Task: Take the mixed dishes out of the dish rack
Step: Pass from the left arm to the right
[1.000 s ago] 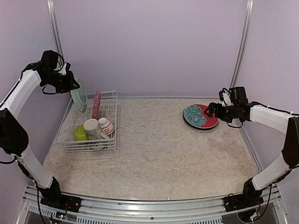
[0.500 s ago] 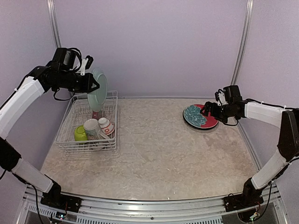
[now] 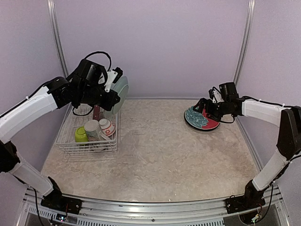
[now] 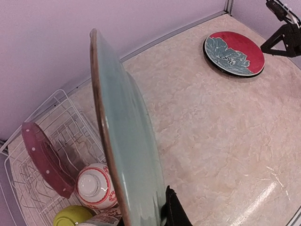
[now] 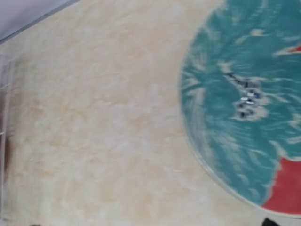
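In the white wire dish rack (image 3: 63, 141) sit a lime-green bowl (image 3: 81, 134), a cream printed mug (image 3: 92, 128), a small white-and-red bowl (image 3: 106, 126) and a pink dotted plate (image 4: 44, 157). Over its far right corner the left gripper (image 3: 112, 96) pinches a pale teal round plate (image 3: 121, 92) in the air. Far right, the right gripper (image 3: 203, 107) hangs spread wide over a flat red plate with a teal flower (image 3: 202, 120).

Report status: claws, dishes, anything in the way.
Left claw shut on teal plate, held above rack. Right claw open over red plate on table. Pink plate, mug, green bowl, small bowl in rack. Nothing blocking.
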